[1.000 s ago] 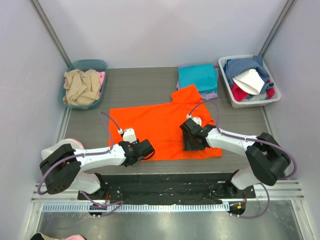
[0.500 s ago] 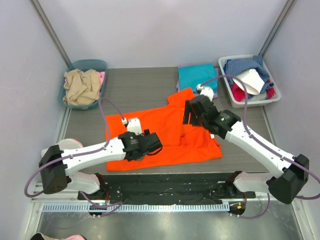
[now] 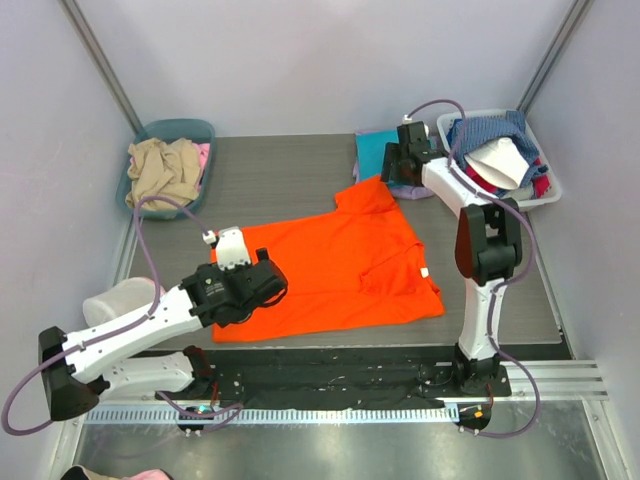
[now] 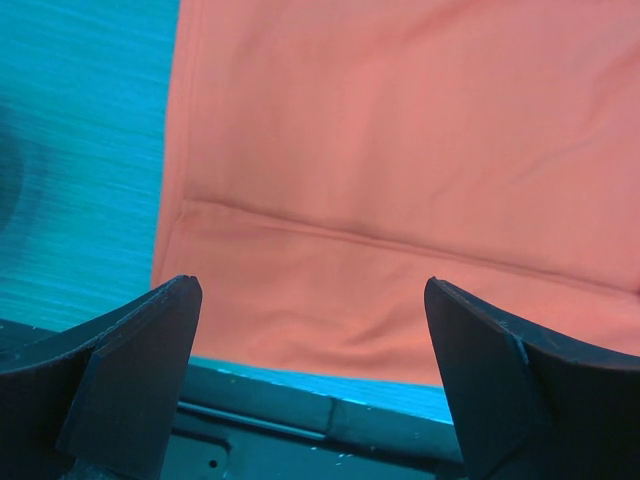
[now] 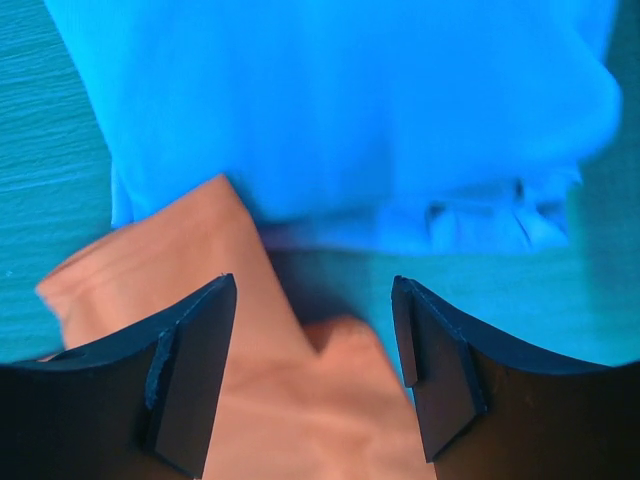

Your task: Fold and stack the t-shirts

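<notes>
The orange t-shirt (image 3: 340, 270) lies spread on the tabletop (image 3: 280, 180), 1 corner by the folded teal t-shirt (image 3: 375, 152). The left claw (image 4: 312, 330) gapes wide and empty. The right claw (image 5: 312, 330) is parted, gripping nothing.

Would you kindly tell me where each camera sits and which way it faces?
Top external: above and behind the left arm and right arm, looking down on the table; both arms show.
Left wrist: on the left gripper, facing down at the orange t-shirt; its open fingers show.
Right wrist: on the right gripper, facing the teal t-shirt; its fingers show.
Shared: all three see the orange t-shirt.
</notes>
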You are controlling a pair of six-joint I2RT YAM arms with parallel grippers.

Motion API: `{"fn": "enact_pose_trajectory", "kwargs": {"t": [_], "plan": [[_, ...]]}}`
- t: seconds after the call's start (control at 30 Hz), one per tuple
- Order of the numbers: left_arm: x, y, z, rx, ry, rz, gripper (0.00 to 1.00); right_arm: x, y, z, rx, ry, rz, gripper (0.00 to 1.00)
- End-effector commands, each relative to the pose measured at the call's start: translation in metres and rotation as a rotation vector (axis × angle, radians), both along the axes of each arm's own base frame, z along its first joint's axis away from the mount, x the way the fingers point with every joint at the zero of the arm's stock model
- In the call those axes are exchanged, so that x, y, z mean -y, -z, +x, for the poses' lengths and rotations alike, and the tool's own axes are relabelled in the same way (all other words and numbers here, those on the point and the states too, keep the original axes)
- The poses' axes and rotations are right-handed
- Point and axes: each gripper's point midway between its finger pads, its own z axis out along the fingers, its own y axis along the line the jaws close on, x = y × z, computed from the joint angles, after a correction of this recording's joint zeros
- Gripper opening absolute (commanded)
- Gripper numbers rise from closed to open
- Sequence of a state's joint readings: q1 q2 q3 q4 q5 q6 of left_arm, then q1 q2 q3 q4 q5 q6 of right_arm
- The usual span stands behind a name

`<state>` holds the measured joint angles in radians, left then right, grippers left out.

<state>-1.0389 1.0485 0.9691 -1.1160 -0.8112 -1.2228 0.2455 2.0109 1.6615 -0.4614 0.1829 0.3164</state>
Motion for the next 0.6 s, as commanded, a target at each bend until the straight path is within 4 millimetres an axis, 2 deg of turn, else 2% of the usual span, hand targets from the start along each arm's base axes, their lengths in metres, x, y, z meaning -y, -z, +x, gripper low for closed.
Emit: {"fn": "enact_pose_trajectory", "kwargs": {"t": [0.0, 0.13, 0.23, 0.57], "plan": [[-0.005, 0.012, -0.007, -0.013, -0.011, -0.033, 1.00, -0.025, -0.035, 0.042, 0.124, -0.178, -0.001, 0.71], [-0.006, 0.017, -0.010, -0.023, -0.024, -0.051, 1.00, -0.032, -0.026, 0.050, 0.116, -0.209, 0.020, 0.71], [-0.007, 0.020, -0.011, -0.026, -0.029, -0.050, 1.00, -0.040, -0.018, 0.048, 0.100, -0.245, 0.057, 0.71], [-0.012, 0.022, -0.013, -0.026, -0.036, -0.041, 1.00, -0.049, 0.022, 0.044, 0.024, -0.291, 0.083, 0.64]]}}
